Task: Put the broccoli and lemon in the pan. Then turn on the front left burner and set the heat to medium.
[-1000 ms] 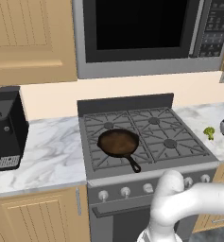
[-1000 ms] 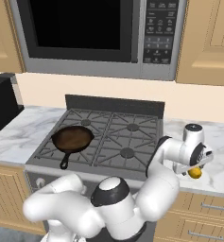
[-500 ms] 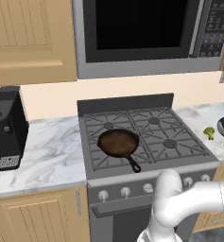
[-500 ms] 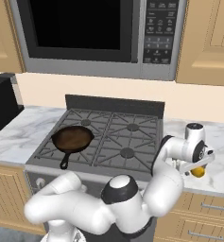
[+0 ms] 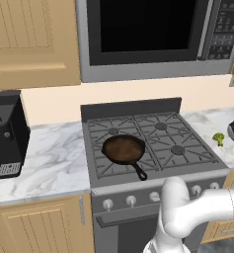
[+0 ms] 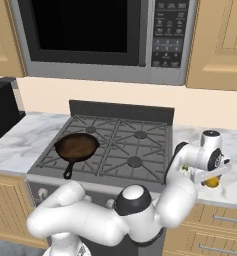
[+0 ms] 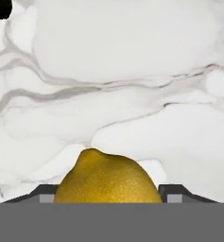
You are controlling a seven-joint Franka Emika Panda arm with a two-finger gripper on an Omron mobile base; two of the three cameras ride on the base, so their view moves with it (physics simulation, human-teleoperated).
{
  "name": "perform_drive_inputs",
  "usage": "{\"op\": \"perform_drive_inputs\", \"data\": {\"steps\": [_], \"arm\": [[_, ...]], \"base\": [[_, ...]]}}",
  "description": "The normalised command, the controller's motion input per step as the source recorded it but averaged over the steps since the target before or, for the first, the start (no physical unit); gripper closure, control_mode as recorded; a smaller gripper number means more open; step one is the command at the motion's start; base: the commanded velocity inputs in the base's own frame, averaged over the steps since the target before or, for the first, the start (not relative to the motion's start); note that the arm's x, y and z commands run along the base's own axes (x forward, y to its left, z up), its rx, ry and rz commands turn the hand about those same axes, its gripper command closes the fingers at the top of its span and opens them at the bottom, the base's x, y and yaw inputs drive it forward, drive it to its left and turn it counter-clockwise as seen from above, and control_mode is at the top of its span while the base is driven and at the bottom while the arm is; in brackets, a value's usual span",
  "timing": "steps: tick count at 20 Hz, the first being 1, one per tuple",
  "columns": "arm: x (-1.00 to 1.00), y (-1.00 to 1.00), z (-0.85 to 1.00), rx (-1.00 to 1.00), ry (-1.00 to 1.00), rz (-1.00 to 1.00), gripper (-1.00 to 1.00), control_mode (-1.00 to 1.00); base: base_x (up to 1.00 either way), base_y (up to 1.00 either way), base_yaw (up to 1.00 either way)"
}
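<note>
Gripper (image 6: 210,178) was low over the marble counter (image 6: 235,150) at the right of the right base frame, with the lemon (image 7: 107,177) sitting between its fingers at bottom centre of the hand frame. Whether the jaws had clamped it or stood apart, I could not tell. Broccoli (image 5: 218,139) lay at the right edge of the left base frame; the pan (image 5: 123,149) sat on the stove at centre. Advice: centre the fruit, squeeze squarely across its widest part, then lift straight up.

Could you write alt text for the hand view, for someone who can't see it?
A small yellow lemon sits close up on a white marble counter with grey veins, between the end effector's two dark fingertips.
</note>
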Motion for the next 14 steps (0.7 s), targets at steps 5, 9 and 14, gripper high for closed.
{"op": "perform_drive_inputs", "data": {"steps": [5,9,14], "arm": [[-0.16,-0.10,-0.03,0.02,-0.07,0.00,1.00,-1.00],[-0.06,0.34,0.33,0.00,-0.30,0.00,1.00,-1.00],[-0.22,0.60,0.24,0.00,-0.38,0.07,1.00,-1.00]], "base": [[0.00,0.00,0.00],[0.00,0.00,0.00],[0.00,0.00,0.00]]}}
